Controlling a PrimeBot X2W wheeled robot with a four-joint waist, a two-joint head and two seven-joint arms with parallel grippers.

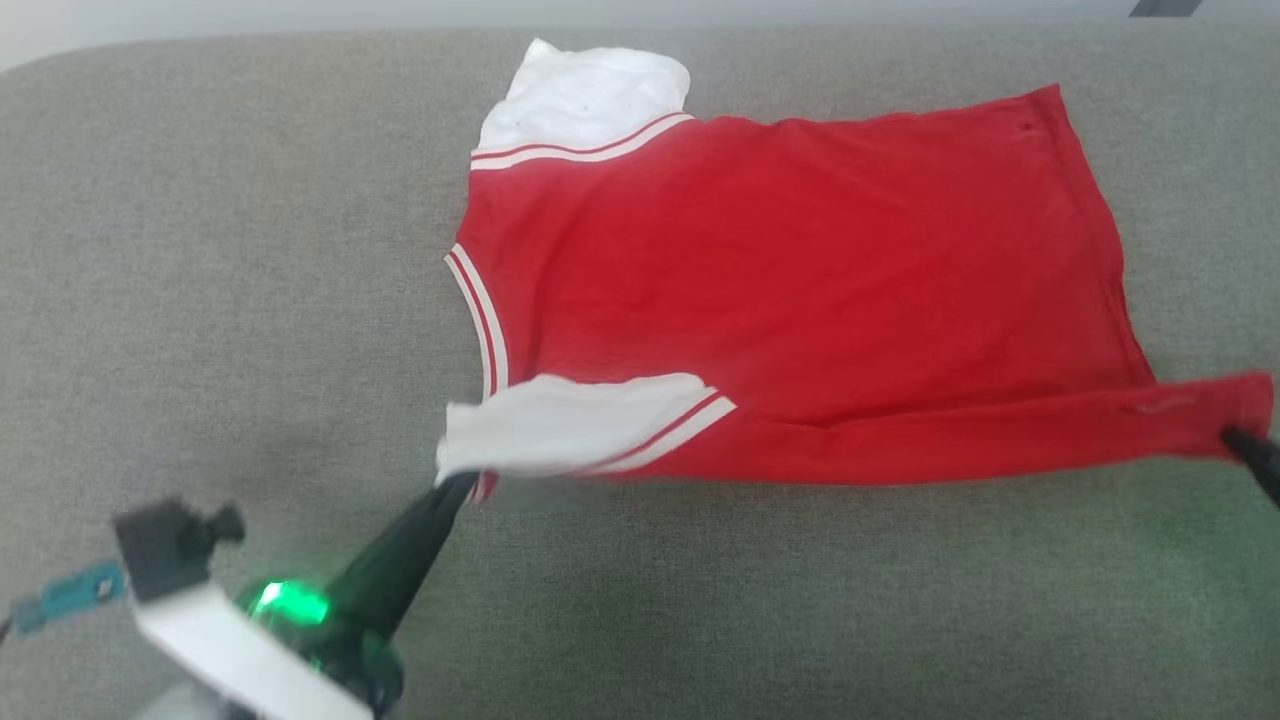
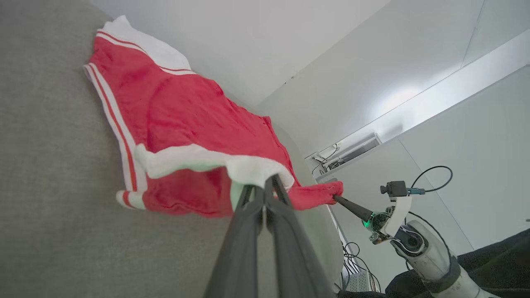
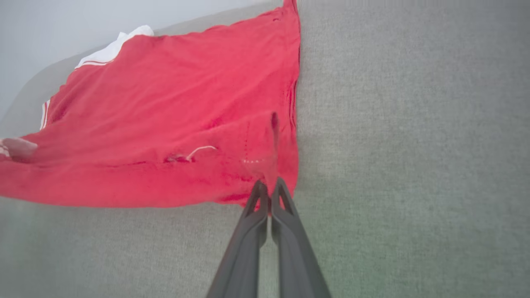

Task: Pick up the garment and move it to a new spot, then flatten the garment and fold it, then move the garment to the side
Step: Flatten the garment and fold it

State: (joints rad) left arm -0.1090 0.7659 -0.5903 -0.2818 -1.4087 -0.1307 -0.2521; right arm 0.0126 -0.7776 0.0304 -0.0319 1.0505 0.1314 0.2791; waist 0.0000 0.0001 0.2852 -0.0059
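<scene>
The left hand [image 1: 458,484] is pinching the near sleeve, fingers closed on its white fabric. The garment [image 1: 800,280] is lying sideways across the grey surface [image 1: 200,250], mostly spread flat, with its near edge lifted and stretched taut. On the right, the right hand [image 1: 1242,442] is clamping the near hem corner. I'd say the flattening is nearly done, while the fold looks barely begun and the move aside is yet to come.
</scene>
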